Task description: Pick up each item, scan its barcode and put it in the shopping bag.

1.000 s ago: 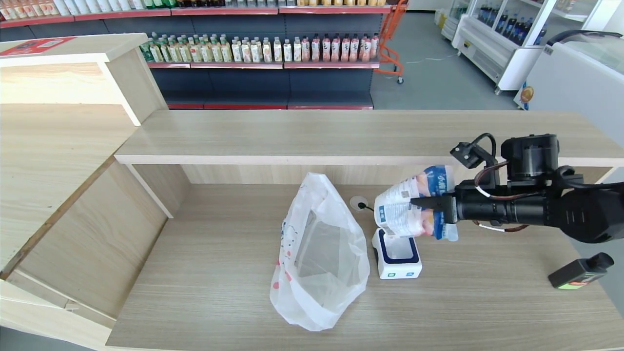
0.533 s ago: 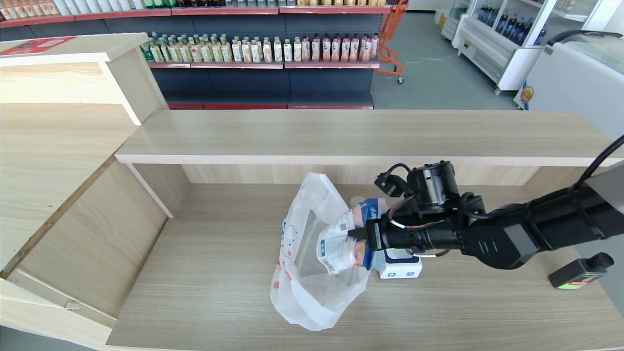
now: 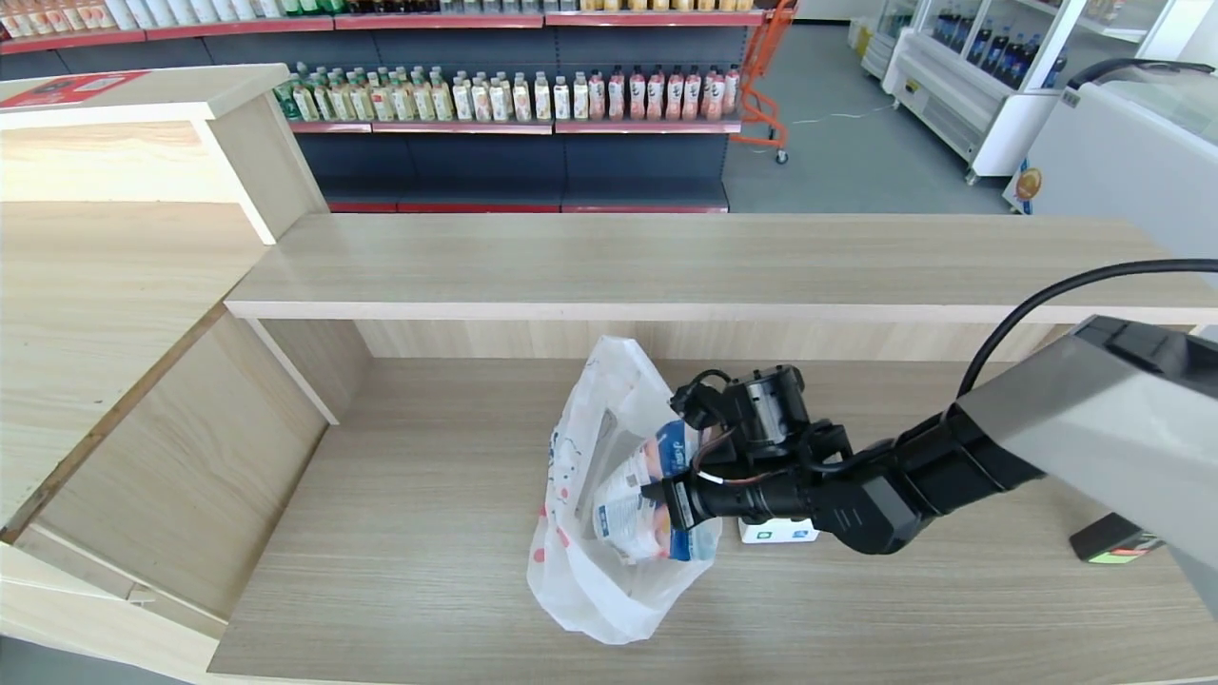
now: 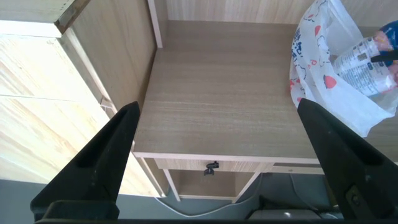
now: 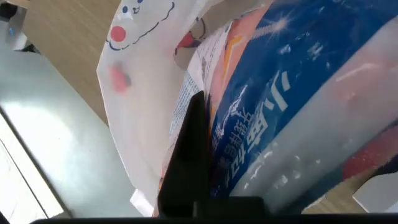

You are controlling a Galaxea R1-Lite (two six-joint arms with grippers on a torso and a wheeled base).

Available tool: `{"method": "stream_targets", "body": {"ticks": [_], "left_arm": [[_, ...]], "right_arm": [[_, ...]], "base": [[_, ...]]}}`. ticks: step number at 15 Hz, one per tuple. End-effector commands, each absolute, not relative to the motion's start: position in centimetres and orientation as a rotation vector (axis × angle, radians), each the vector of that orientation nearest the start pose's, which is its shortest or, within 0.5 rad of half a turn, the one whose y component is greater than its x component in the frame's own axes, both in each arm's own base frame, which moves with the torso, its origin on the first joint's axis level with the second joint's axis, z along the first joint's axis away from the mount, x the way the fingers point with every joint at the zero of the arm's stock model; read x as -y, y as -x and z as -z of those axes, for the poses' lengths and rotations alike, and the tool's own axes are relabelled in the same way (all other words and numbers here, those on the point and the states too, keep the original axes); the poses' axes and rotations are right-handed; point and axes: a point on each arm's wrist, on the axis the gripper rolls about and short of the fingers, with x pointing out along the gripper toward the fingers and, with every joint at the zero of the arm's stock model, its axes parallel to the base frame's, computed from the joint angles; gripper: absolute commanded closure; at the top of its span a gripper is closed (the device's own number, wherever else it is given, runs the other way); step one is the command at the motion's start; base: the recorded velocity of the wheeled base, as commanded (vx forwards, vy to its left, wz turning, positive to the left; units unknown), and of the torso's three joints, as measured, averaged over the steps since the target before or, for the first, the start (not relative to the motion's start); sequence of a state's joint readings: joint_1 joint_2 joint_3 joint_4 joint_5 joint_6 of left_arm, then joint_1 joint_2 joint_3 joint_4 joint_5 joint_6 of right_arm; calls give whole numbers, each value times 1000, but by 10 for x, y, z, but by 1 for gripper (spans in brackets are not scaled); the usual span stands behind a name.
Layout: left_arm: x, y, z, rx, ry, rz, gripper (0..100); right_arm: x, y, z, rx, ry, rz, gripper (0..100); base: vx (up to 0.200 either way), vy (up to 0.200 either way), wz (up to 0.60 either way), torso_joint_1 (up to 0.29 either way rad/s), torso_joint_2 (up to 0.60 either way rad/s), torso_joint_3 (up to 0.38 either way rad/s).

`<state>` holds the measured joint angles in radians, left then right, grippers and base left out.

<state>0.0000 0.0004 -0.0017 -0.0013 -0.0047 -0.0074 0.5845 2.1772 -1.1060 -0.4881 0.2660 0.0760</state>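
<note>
— Head view: where was the packet (image 3: 636, 495)?
— In the mouth of the shopping bag (image 3: 580, 580), its long axis slanted, upper end far-right and lower end near-left. The right gripper (image 3: 663, 497) was clamped across its middle.
— Left wrist view?
— The left gripper (image 4: 217, 106) gaped wide, holding nothing, well apart from the bag.
— Right wrist view?
— One dark finger (image 5: 189, 155) pressed the packet's blue side.

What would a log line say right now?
right pincer shut on blue-and-white plastic packet | packet in white plastic shopping bag
</note>
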Motion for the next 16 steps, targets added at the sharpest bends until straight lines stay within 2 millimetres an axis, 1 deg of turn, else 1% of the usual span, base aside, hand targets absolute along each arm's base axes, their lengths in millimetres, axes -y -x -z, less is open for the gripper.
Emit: {"method": "stream_targets", "body": {"ticks": [1, 3, 4, 5, 6, 7, 9, 11, 12, 13, 14, 15, 16], "left_arm": [[0, 23, -76, 3, 8, 6, 0], [0, 23, -76, 3, 8, 5, 0], [0, 23, -76, 3, 8, 5, 0], [0, 23, -76, 3, 8, 5, 0], [0, 23, -76, 3, 8, 5, 0], [0, 23, -76, 3, 8, 6, 0], [0, 23, -76, 3, 8, 5, 0], [0, 23, -76, 3, 8, 5, 0], [0, 23, -76, 3, 8, 5, 0], [0, 23, -76, 3, 8, 5, 0], [0, 23, -76, 3, 8, 5, 0], [0, 23, -76, 3, 8, 5, 0], [0, 23, -76, 3, 8, 5, 0]], "right_arm": [[-239, -341, -66, -614, 23, -808, 0], [-245, -344, -79, -589, -43, -807, 0], [-251, -349, -96, -558, -125, -802, 0], [-248, -351, -101, -554, -147, -789, 0], [-238, -353, -104, -556, -159, -767, 0], [-223, -356, -103, -577, -205, -724, 0], [-212, -359, -110, -586, -283, -680, 0], [-197, -358, -131, -571, -379, -665, 0], [-185, -353, -147, -563, -438, -678, 0], [-178, -351, -154, -557, -462, -684, 0], [-154, -336, -182, -518, -516, -699, 0], [-143, -327, -191, -498, -522, -688, 0], [-114, -304, -204, -491, -500, -631, 0]], "base": [[0, 0, 0, 0, 0, 0], [0, 0, 0, 0, 0, 0], [0, 0, 0, 0, 0, 0], [0, 0, 0, 0, 0, 0], [0, 0, 0, 0, 0, 0], [0, 0, 0, 0, 0, 0], [0, 0, 0, 0, 0, 0], [0, 0, 0, 0, 0, 0], [0, 0, 0, 0, 0, 0], [0, 0, 0, 0, 0, 0], [0, 0, 0, 0, 0, 0], [0, 0, 0, 0, 0, 0], [0, 0, 0, 0, 0, 0]]}}
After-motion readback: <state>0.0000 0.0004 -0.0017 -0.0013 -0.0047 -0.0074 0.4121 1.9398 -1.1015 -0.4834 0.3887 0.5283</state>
